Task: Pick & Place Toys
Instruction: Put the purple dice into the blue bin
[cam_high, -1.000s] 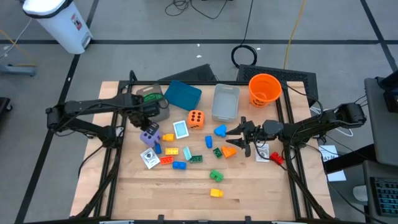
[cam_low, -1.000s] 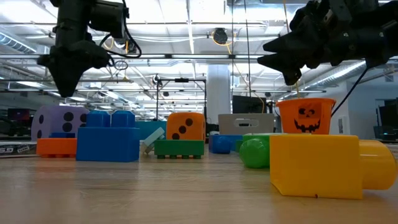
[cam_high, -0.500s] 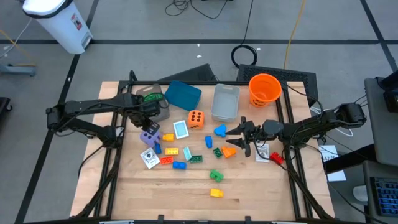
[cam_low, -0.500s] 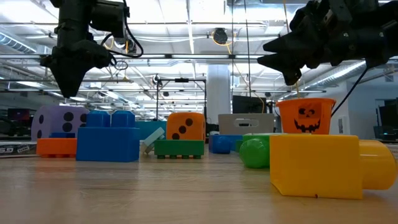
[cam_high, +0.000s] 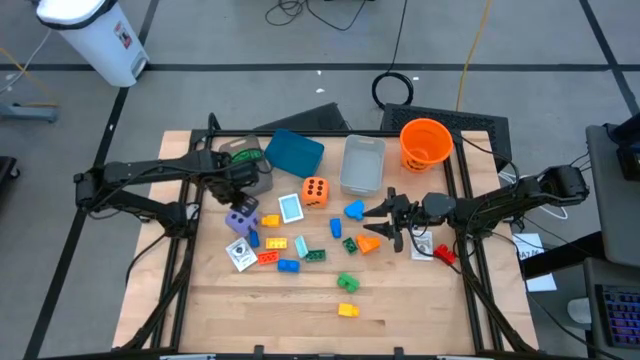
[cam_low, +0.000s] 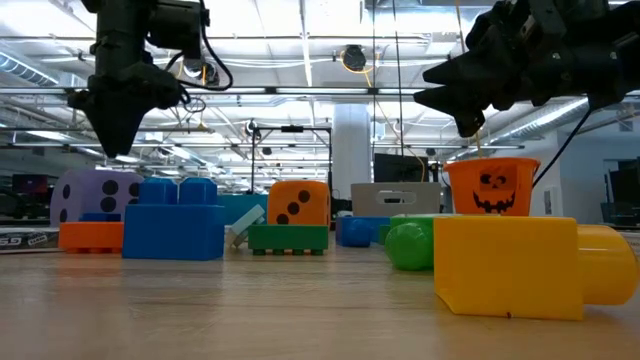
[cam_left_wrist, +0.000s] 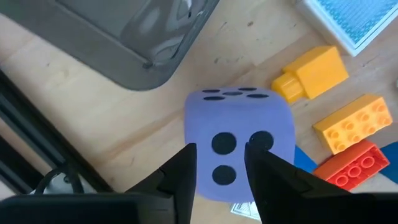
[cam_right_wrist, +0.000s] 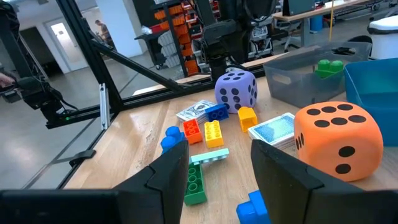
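While the left gripper (cam_high: 241, 203) hung just above the purple die (cam_left_wrist: 239, 140), fingers narrowly parted and empty, the right gripper (cam_high: 385, 222) hovered part-open over the bricks, holding nothing.

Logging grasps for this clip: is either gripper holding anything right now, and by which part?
Nothing is held. The left gripper hangs open above the purple die; the right gripper is open and empty.
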